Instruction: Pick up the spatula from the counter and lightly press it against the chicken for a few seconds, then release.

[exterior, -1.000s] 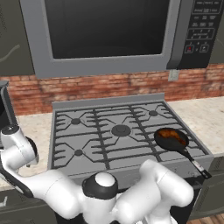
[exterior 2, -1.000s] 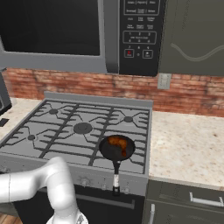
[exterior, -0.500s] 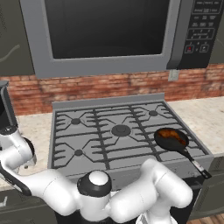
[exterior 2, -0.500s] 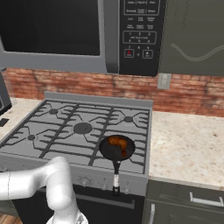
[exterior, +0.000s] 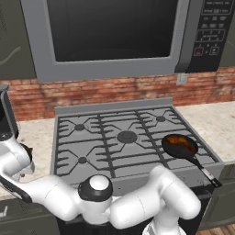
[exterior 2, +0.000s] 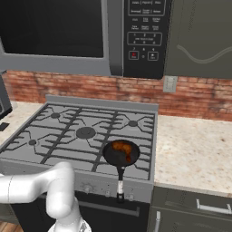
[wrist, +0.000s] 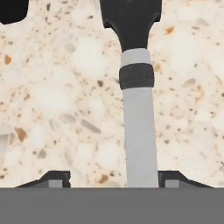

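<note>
In the hand view, the two-finger gripper sat low over a speckled beige stone counter, jaws apart on either side of a grey-handled spatula with a black blade, lying right of centre. In the left base view, browned chicken lay in a black frying pan at middle right.

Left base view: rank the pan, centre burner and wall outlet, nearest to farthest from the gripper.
Gripper is over the left counter.
1. Centre burner, mid-stove.
2. Pan, front right.
3. Outlet, back wall, right.
</note>
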